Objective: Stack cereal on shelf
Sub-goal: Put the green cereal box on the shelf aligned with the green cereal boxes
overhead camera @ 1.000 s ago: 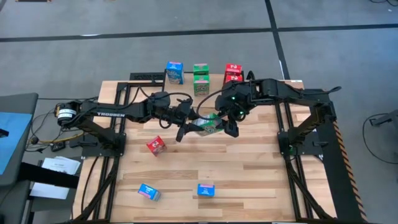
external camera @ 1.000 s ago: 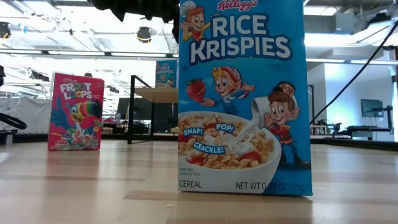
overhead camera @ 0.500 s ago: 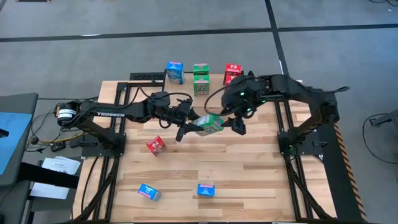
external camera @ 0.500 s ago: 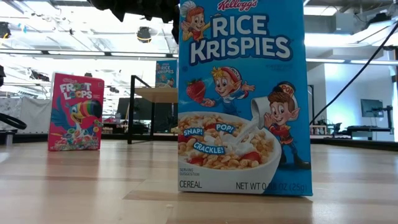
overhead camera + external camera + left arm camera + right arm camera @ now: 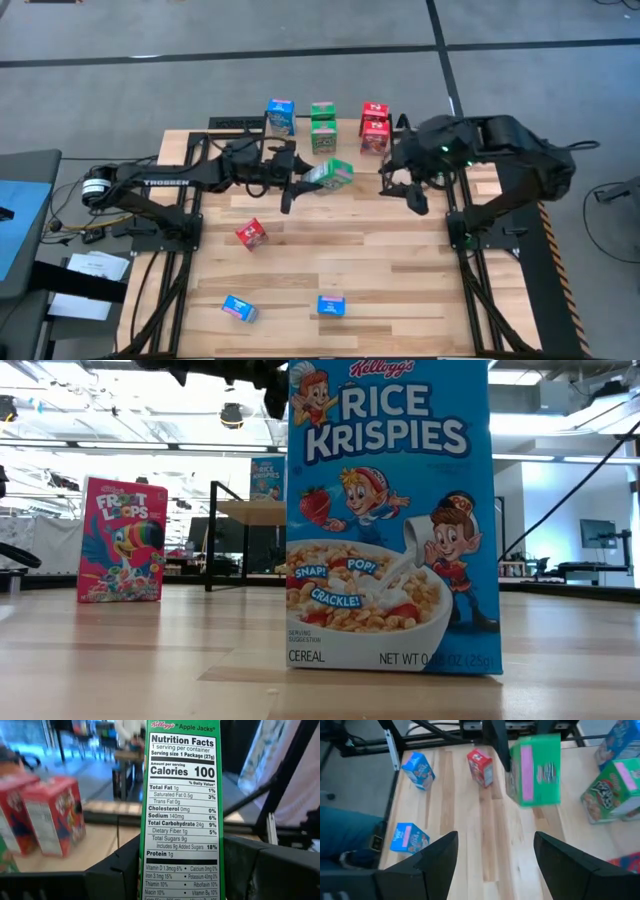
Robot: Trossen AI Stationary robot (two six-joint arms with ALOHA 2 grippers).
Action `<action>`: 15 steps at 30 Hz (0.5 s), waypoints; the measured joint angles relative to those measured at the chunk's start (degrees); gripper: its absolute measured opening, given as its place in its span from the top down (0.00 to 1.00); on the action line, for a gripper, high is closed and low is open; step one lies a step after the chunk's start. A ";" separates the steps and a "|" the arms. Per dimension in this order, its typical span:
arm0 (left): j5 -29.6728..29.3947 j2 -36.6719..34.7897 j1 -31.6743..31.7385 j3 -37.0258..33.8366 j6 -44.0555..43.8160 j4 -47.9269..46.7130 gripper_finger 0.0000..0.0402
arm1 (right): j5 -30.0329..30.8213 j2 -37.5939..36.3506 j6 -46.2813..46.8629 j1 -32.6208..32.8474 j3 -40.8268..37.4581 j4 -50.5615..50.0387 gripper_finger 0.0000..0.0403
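My left gripper (image 5: 310,178) is shut on a green cereal box (image 5: 331,173), held over the table just in front of the shelf (image 5: 347,128). On the shelf stand a blue box (image 5: 281,116), two green boxes (image 5: 322,126) and two red boxes (image 5: 374,126). My right gripper (image 5: 408,190) is open and empty, to the right of the held box. A red box (image 5: 251,233) and two blue boxes (image 5: 239,308) (image 5: 331,305) rest on the table. My left gripper pinches the green box between its two fingers, one finger (image 5: 117,875) on each broad face. The narrow nutrition panel (image 5: 150,870) faces the wrist camera. The fingers come level from the table's left. The box is lifted clear of the table.
In the low view the near blue box (image 5: 390,510) fills the foreground, the red box (image 5: 122,540) stands to its left and the shelf (image 5: 250,510) stands behind. Bare tabletop lies between the loose boxes and the shelf. A person's leg (image 5: 345,830) shows beyond the table edge.
My right gripper has let go of the green box and drawn back toward the table's right edge. My left gripper has carried the box toward the far edge and the shelf, still clear of the table.
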 joint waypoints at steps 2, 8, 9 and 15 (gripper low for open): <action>-0.69 -0.13 -0.09 -3.41 -0.61 6.02 0.55 | 2.45 -1.29 0.78 2.12 -0.80 -0.23 0.29; -8.90 0.00 -0.05 -15.81 -2.32 30.32 0.55 | 7.45 -3.75 5.37 8.11 -3.89 -0.62 0.29; -9.85 0.00 0.00 -17.41 -2.05 33.53 0.55 | 8.11 -4.02 6.05 9.10 -4.52 -0.58 0.29; -11.42 0.04 -0.05 -21.31 -0.56 41.06 0.55 | 13.44 -4.24 9.68 13.94 -6.96 -0.29 0.29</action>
